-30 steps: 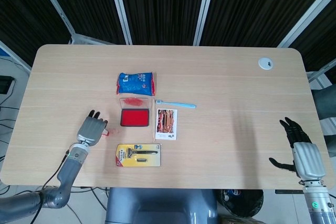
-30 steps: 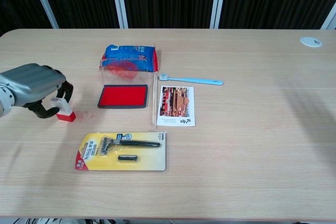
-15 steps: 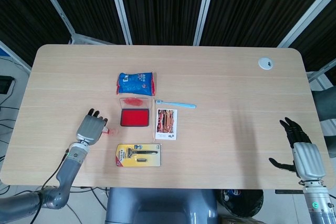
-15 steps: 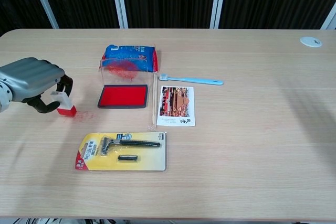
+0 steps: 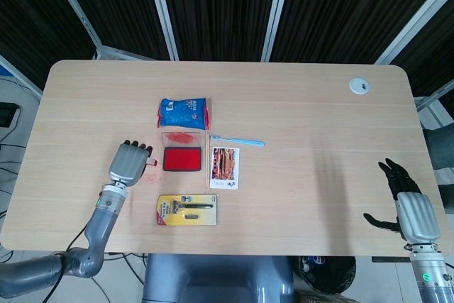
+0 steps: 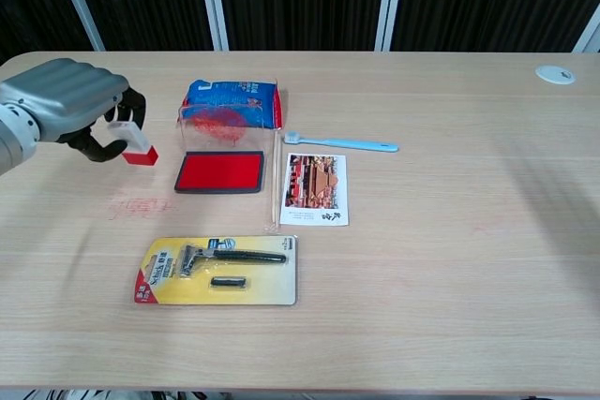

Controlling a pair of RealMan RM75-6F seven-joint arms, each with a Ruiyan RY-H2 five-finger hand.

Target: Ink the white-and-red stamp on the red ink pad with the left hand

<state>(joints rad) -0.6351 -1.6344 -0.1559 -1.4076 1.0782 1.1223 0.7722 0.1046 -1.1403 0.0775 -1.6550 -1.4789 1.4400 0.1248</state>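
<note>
My left hand [image 6: 66, 105] [image 5: 130, 162] holds the white-and-red stamp [image 6: 133, 142] [image 5: 151, 162] above the table, just left of the red ink pad [image 6: 221, 171] [image 5: 182, 159]. The stamp's red base faces down and does not touch the pad. The pad lies open with its clear lid [image 6: 225, 106] standing up behind it. A faint red stamped mark [image 6: 140, 205] shows on the table below the hand. My right hand [image 5: 409, 207] rests open near the table's right front edge, only in the head view.
A blue snack packet [image 6: 231, 100] lies behind the pad. A toothbrush [image 6: 339, 143] and a picture card [image 6: 314, 188] lie right of the pad. A packaged razor [image 6: 219, 269] lies in front. A white grommet [image 6: 555, 74] sits far right.
My left hand lifted the stamp off the table and carried it up and rightward toward the ink pad, uncovering a red mark. The right hand stayed still.
</note>
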